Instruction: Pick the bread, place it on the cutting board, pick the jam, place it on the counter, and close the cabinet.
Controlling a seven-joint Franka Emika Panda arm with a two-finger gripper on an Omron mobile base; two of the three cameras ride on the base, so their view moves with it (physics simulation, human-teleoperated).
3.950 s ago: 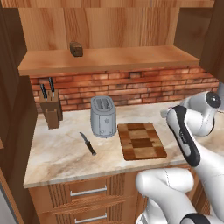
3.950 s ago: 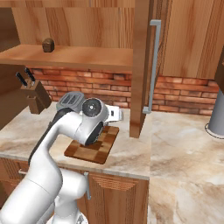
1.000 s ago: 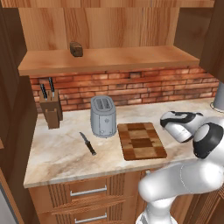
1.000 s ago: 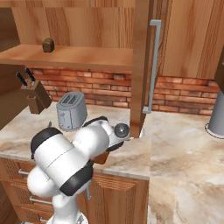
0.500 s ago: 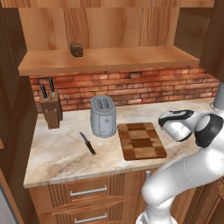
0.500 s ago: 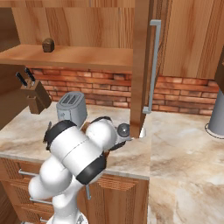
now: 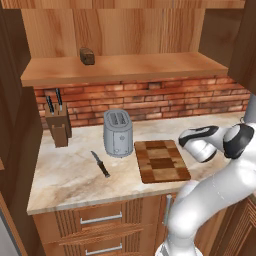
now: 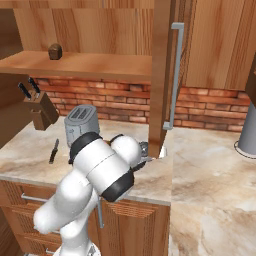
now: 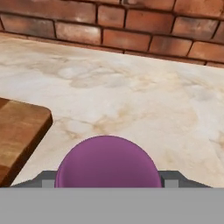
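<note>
My gripper is shut on the purple jam, whose rounded body sits between the grey fingers just above the beige marbled counter. The hand hovers low over the counter, right of the patchwork cutting board, whose corner shows to the left in the hand view. The dark brown bread sits on the shelf of the open cabinet, and it shows at the shelf's left end in the right base view. The cabinet's door stands open, edge-on, with its grey bar handle.
A silver toaster stands left of the board, with a black knife lying in front of it and a wooden knife block at the far left. A brick wall backs the counter. A grey cylinder stands at the far right.
The arm has folded down from above the board and swung right. The hand has crept slightly left over the counter beside the board's right edge.
</note>
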